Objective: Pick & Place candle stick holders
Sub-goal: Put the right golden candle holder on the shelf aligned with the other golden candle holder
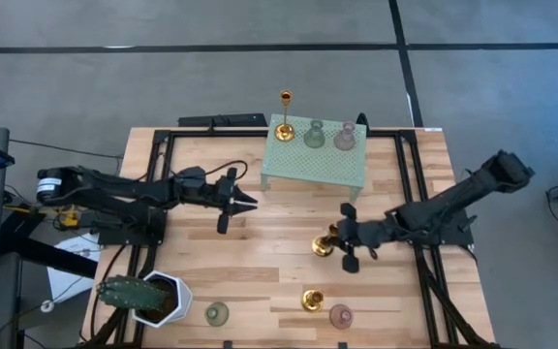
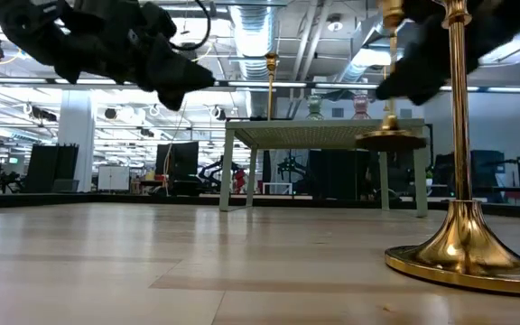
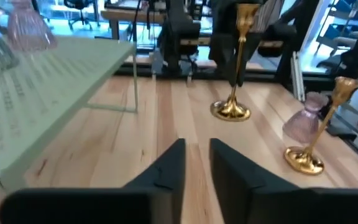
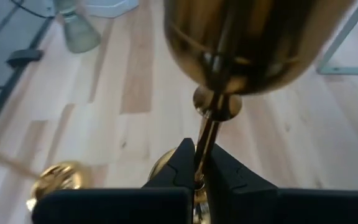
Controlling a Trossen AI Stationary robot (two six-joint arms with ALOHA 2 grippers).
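My right gripper [image 4: 199, 163] clamps gold candle holder [image 1: 324, 244] stem, lifted; left gripper [image 3: 196, 163] idle, fingers apart. Mint stand [image 1: 315, 165] carries three holders; three wait on table.

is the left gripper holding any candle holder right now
No, the left gripper is open and empty above bare table wood beside the mint-green stand, its dark fingers holding nothing.
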